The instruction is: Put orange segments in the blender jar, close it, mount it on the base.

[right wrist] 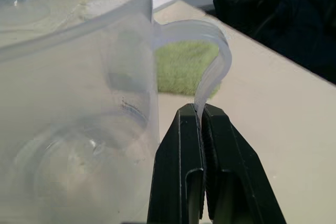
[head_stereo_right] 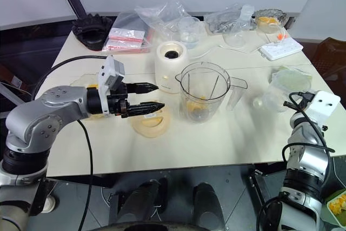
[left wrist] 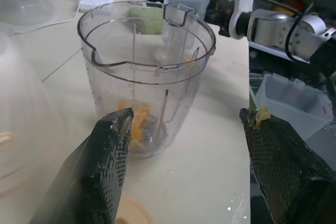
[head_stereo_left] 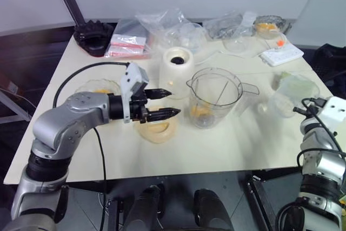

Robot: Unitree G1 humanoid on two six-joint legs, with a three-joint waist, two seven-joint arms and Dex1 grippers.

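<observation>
Clear cup handle (right wrist: 212, 61), R gripper (right wrist: 201, 116) pinching

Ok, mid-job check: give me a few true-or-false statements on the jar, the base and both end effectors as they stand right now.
1. The blender jar sits on the base. False: it stands on the table beside the base.
2. Orange segments lie in the jar's bottom. True.
3. The left end effector is open and empty. True.
4. The right end effector is open. False: it is shut on the handle of the smaller clear cup.
5. The jar has its lid on. False: its top is open.
</observation>
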